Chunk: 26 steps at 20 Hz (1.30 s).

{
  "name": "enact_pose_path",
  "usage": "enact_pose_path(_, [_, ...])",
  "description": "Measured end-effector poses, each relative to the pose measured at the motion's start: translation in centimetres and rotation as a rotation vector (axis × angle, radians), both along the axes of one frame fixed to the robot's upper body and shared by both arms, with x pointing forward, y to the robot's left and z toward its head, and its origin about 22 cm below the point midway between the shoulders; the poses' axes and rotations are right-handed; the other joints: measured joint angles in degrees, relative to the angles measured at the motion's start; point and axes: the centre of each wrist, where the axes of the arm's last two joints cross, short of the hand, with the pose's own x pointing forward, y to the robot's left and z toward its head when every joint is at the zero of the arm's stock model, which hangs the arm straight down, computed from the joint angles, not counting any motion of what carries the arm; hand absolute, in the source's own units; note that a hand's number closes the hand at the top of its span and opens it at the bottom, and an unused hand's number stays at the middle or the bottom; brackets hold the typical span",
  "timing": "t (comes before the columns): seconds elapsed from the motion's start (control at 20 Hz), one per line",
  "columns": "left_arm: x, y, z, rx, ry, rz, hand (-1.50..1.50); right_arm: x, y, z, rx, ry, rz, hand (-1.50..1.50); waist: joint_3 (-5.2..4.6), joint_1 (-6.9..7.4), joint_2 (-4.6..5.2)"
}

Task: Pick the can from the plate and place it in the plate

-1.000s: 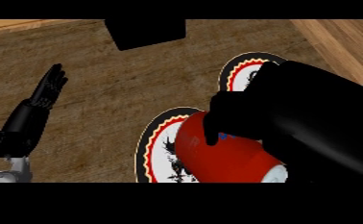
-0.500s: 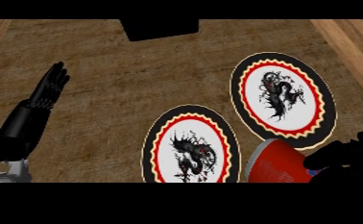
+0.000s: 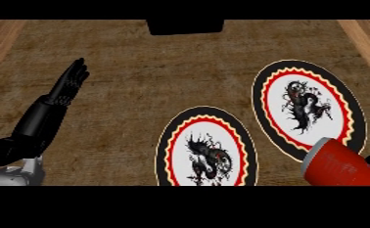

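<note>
Two round plates with black dragon prints and red-black rims lie on the brown counter: one [image 3: 206,148] at lower centre, the other [image 3: 307,105] to its right and farther back. Neither plate has anything standing on its middle. A red can [image 3: 335,166] with a grey rim shows tilted at the lower right, overlapping the near edge of the right plate. Only a dark sliver of my right hand [image 3: 367,159] shows beside the can at the view's right edge. My left hand [image 3: 69,86] rests open at the left, fingers pointing up, away from both plates.
A black box [image 3: 186,26] stands at the back centre of the counter. Lighter wooden edges run along the far left [image 3: 9,36] and far right [image 3: 359,34].
My right arm, which covered the plates a second ago, has drawn back to the lower right with the red can. Both plates now show for the most part. The left hand has not moved.
</note>
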Motion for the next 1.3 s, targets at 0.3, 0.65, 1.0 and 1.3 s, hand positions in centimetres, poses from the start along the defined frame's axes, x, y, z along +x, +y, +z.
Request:
enact_pose_path(0.3, [0.9, -1.0, 0.5, 0.005, -0.011, -0.046, 0.0, 2.0, -3.7, -5.4, -0.015, -0.051, -0.082, 1.5, -0.25, 2.59, 0.32])
enact_pose_path(0.65, [1.9, -1.8, 0.7, 0.009, -0.009, -0.07, 0.0, 6.3, -5.4, -11.8, -0.115, 0.069, -0.182, -1.5, -0.4, 3.91, 0.48])
enact_pose_path(1.0, [1.4, -2.4, -0.1, 0.01, -0.005, -0.076, 0.0, 10.2, -6.3, -17.3, -0.14, 0.148, -0.196, -1.5, -0.45, 3.98, 0.38])
enact_pose_path(1.3, [2.2, -1.7, 0.5, 0.008, -0.001, -0.072, 0.0, 12.6, -7.2, -18.3, -0.009, 0.125, -0.115, -1.5, -0.46, 3.71, 0.33])
